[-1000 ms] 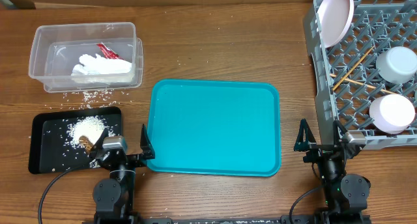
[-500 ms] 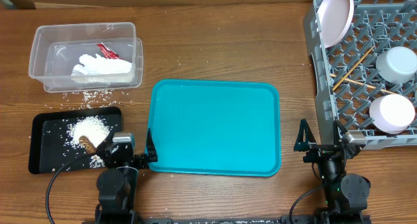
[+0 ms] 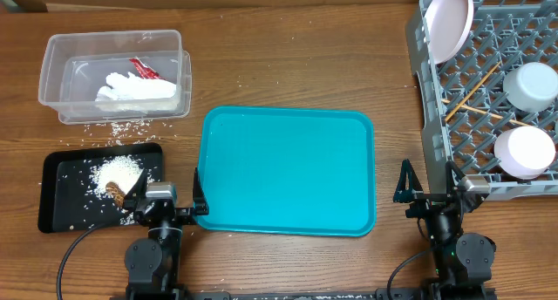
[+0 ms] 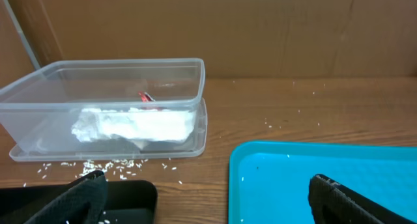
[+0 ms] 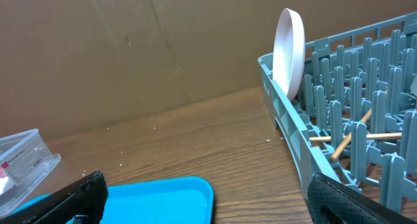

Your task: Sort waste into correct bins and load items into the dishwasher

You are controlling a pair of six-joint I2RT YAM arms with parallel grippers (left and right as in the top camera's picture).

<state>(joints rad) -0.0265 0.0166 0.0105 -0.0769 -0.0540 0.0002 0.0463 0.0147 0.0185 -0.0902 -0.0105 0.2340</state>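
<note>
Overhead, the left pincer [image 3: 164, 188] and right pincer [image 3: 429, 187] sat released and empty at the desk [image 3: 288, 64] front, apparently parked because sorting looked finished: napkin [image 3: 131, 89] and red wrapper [image 3: 142, 69] in the clear tub [image 3: 113, 36], rice [image 3: 118, 171] and brown lump [image 3: 114, 191] on the black tray [image 3: 61, 214], plate [image 3: 449, 21], bowls [image 3: 532, 84] and chopsticks [image 3: 475, 86] in the grey rack [image 3: 436, 134].

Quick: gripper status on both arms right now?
Left gripper: open, holding nothing.
Right gripper: open, holding nothing.

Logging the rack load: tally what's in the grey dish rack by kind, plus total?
Bowls: 2
Plate: 1
Chopsticks: 2
Total: 5
</note>
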